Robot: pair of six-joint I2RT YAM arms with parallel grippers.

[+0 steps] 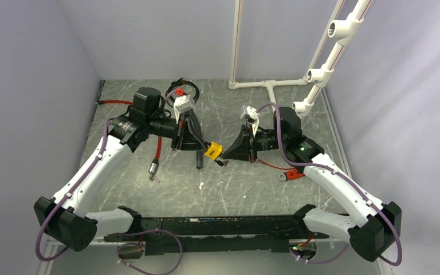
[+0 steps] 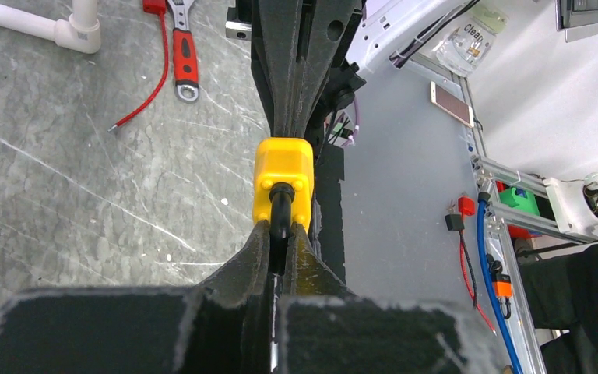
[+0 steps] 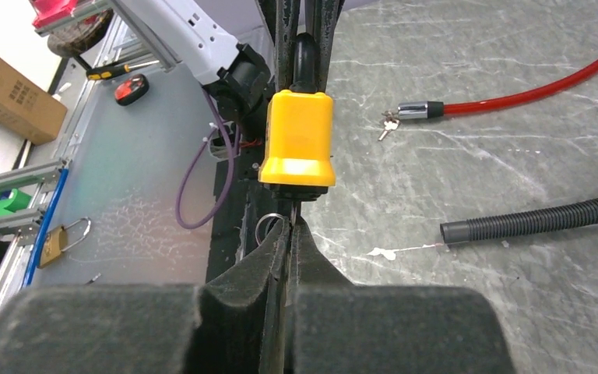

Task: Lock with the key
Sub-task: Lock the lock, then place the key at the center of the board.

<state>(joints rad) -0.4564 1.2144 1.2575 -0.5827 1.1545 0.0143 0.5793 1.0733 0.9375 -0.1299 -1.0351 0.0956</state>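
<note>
A yellow padlock (image 1: 212,150) hangs between my two grippers above the table's middle. My left gripper (image 2: 283,234) is shut on the padlock's black shackle (image 2: 282,209), and the yellow body (image 2: 283,175) sticks out beyond its fingertips. Opposite it, my right gripper (image 3: 290,222) is shut on the key (image 3: 289,205), which sits in the underside of the padlock (image 3: 300,136). A key ring (image 3: 265,227) pokes out beside the right fingers. In the top view the right gripper (image 1: 227,157) meets the lock from the right and the left gripper (image 1: 201,146) from the left.
A red cable (image 3: 529,92) with a metal end and small keys (image 3: 389,122) lies on the table. A black corrugated hose (image 3: 537,220) lies near it. A red-handled wrench (image 1: 291,173) sits to the right, and a white pipe frame (image 1: 269,85) stands at the back.
</note>
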